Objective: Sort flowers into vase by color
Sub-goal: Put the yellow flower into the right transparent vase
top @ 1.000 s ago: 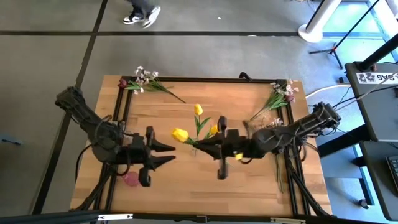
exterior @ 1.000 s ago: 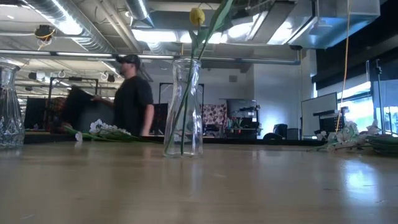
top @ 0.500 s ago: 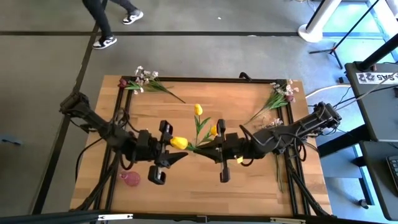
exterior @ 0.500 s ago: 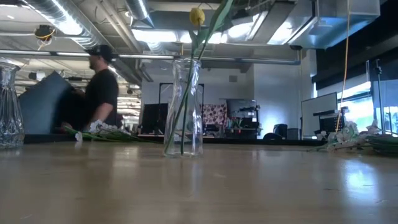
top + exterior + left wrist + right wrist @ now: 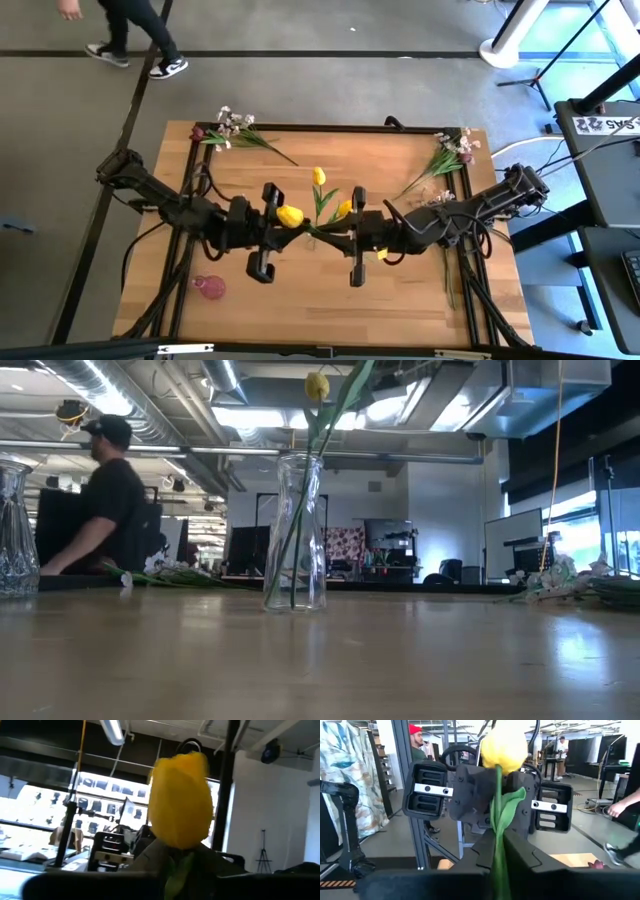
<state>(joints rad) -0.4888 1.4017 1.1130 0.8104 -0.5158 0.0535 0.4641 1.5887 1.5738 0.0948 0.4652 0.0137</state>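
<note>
My right gripper (image 5: 335, 238) is over the table's middle, shut on a yellow tulip (image 5: 290, 215) whose bloom points toward the left arm. My left gripper (image 5: 280, 228) faces it, nearly shut. Its fingers stand on either side of the stem just under the bloom (image 5: 180, 800), and I cannot tell whether they touch it. In the right wrist view the left gripper (image 5: 490, 795) stands right behind the tulip (image 5: 502, 745). A clear vase (image 5: 295, 530) stands mid-table with green stems and a yellow tulip (image 5: 317, 385) in it. Two tulips (image 5: 318, 177) (image 5: 343, 209) show there from above. My right gripper pinches the tulip's green stem (image 5: 497, 855) between its two fingers, well below the bloom. It comes level from the table's right side, with the fingers along the stem. The tulip is lifted clear of the table, and its bloom and leaf (image 5: 512, 802) stick out beyond the fingertips.
Sprays of white-pink blossoms lie at the far left corner (image 5: 235, 128), with a dark red bloom (image 5: 197, 132), and at the far right (image 5: 450, 155). A small pink thing (image 5: 210, 288) sits near the left arm. A cut-glass vase (image 5: 12, 530) stands at the left. A person (image 5: 100, 500) walks beyond the far edge.
My left arm has reached toward the table's right, bringing its gripper up to the bloom of the tulip held by my right gripper. The right gripper and the tulip have stayed where they were. The person beyond the far edge has walked leftward.
</note>
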